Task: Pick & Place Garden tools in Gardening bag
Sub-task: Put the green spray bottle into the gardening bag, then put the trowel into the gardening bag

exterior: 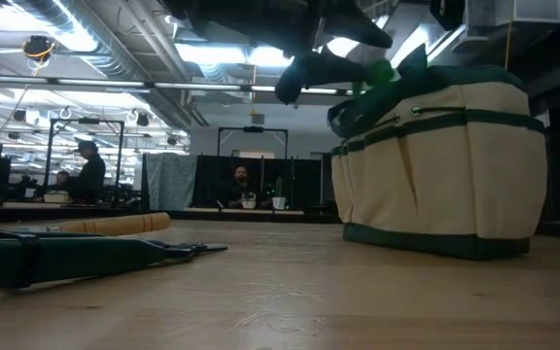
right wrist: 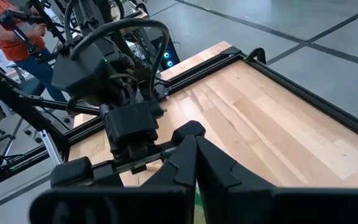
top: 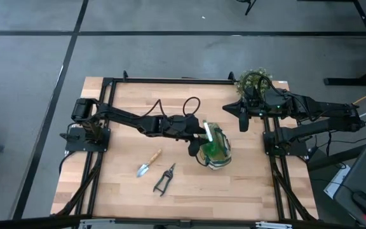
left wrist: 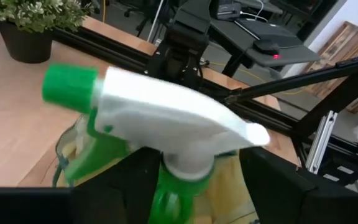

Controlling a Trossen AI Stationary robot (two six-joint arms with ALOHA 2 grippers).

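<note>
The green spray bottle (top: 213, 147) with its white nozzle (left wrist: 166, 115) stands in the beige, green-trimmed gardening bag (exterior: 445, 165), which sits at the table's middle right (top: 222, 159). My left gripper (top: 197, 141) is over the bag's left rim, half open around the bottle. The wooden-handled trowel (top: 149, 163) and the black-handled pruning shears (top: 164, 179) lie flat on the table left of the bag. My right gripper (top: 243, 121) hangs shut and empty at the far right, near the plant. My left gripper is letting go of the spray bottle just below its white nozzle head, one finger (left wrist: 138, 183) on each side of the green neck (left wrist: 176, 196). The fingers come level from the table's left. The bottle stands upright, its body down inside the bag; the exact contact lies below the picture's edge.
A bushy potted plant (top: 254, 79) stands at the far right corner, just behind my right gripper. Bare wood lies near and left of the tools. Black frame rails (top: 170, 81) border the table. A person (right wrist: 11, 25) shows beyond the table's left side.
</note>
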